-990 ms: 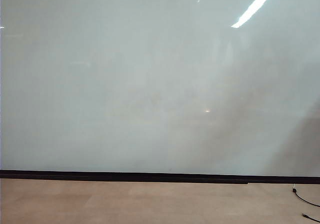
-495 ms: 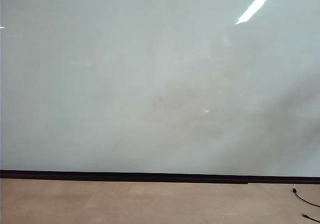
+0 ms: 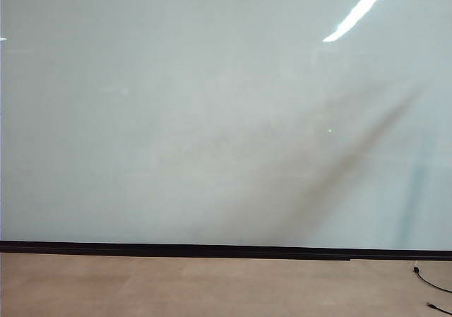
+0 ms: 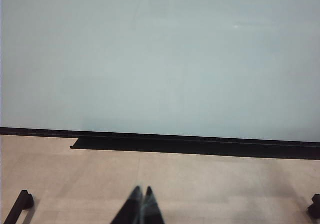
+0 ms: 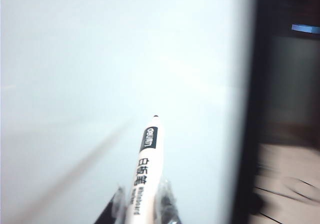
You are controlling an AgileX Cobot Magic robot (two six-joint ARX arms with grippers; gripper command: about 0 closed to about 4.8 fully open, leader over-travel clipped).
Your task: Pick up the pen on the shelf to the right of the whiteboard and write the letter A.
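The whiteboard (image 3: 176, 119) fills nearly all of the exterior view, where neither arm shows. In the right wrist view my right gripper (image 5: 142, 186) is shut on the pen (image 5: 145, 164), a white barrel with a black band and printed lettering. Its small black tip (image 5: 156, 116) points at the whiteboard (image 5: 100, 59), close to the board's dark right edge (image 5: 248, 134); I cannot tell whether the tip touches. My left gripper (image 4: 142, 190) hangs shut and empty over the tan floor, well back from the whiteboard (image 4: 160, 59). No letter A is in view. The shelf is out of view.
A black strip (image 3: 212, 250) runs along the board's bottom edge above the tan floor (image 3: 212, 289). A thin black cable (image 3: 431, 283) lies on the floor at the right. Black stand feet (image 4: 22, 201) rest on the floor near the left gripper.
A dark slanted shadow has appeared across the right part of the board in the exterior view, and the small light spot has shifted up and to the right.
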